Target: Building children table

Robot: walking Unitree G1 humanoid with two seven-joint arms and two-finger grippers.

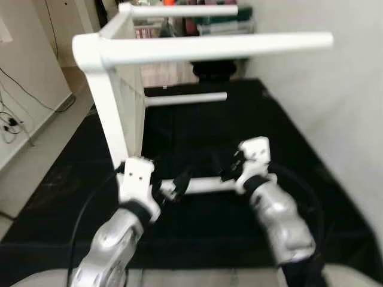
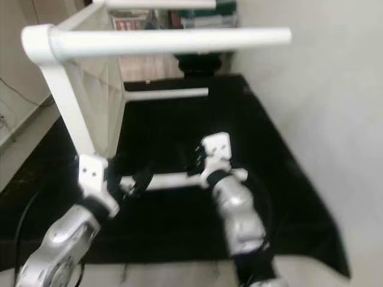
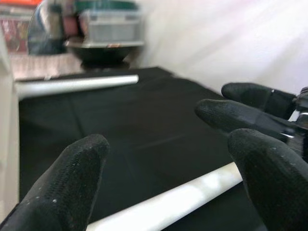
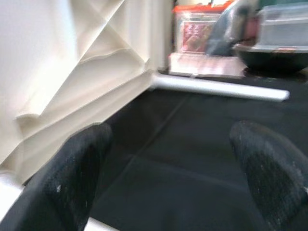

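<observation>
Table (image 1: 128, 89) on its side on black mat (image 1: 239, 119); both end effectors (image 1: 173, 186) (image 1: 230, 170) released around its lowest leg (image 1: 206, 184)

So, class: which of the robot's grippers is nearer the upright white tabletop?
Left. The left gripper sits just beside the tabletop, at its lower edge; the right gripper is farther along the lowest leg.

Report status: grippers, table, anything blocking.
Left gripper and right gripper, fingers open, straddle the table's lowest leg. Table on its side, four legs fitted. Nothing blocking.
</observation>
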